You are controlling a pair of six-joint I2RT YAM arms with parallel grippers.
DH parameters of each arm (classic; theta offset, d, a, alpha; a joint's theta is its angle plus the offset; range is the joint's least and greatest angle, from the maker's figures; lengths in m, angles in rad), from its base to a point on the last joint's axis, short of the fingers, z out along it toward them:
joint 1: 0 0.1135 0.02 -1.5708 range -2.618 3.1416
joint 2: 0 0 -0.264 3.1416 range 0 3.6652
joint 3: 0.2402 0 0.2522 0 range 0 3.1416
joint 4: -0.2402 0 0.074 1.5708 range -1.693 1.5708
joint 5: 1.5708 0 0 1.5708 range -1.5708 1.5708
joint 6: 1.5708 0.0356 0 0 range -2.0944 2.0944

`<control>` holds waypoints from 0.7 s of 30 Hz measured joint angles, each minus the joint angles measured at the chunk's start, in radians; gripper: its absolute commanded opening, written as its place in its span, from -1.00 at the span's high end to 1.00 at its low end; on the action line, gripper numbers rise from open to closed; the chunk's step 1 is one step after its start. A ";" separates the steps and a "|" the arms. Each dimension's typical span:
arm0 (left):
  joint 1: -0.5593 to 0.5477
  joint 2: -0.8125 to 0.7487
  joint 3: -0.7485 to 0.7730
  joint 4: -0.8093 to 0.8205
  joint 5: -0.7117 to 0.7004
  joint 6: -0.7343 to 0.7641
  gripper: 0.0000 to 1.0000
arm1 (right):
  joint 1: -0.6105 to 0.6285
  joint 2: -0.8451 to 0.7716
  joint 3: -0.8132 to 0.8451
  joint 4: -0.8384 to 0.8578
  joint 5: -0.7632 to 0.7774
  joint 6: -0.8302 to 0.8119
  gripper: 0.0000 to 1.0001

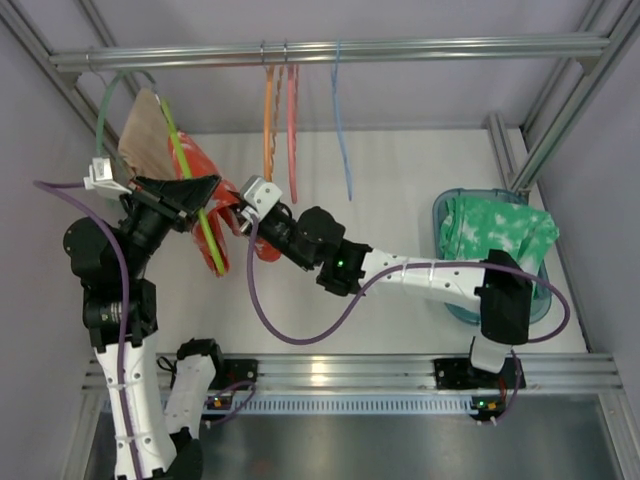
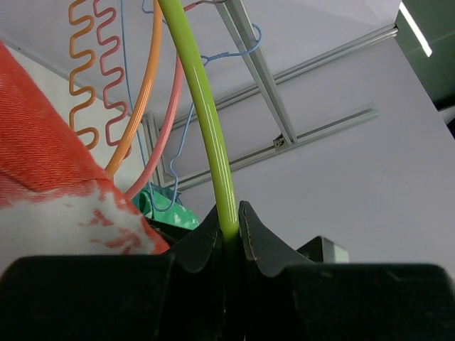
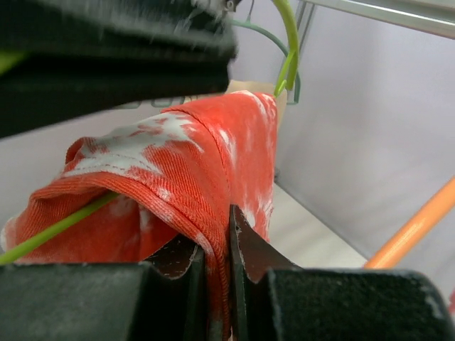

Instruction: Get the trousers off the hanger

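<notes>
The left gripper (image 2: pixel 229 217) pinches the thin rod of the lime-green hanger (image 2: pixel 206 114). The right gripper (image 3: pixel 217 227) is pressed together on a fold of the red-orange trousers (image 3: pixel 213 149). The trousers sit at the far left, below the rail (image 1: pixel 330 48), draped over the hanger's bar. Both grips look made, but the cloth is not yet off. What remains is the pull that slides it free.

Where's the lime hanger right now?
Top view, left side: the lime hanger slants below the rail, pinched in the left gripper, trousers draped over it.
</notes>
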 measured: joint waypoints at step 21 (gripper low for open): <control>-0.003 -0.098 -0.227 0.061 -0.023 0.110 1.00 | -0.053 -0.196 0.138 -0.391 0.005 0.044 1.00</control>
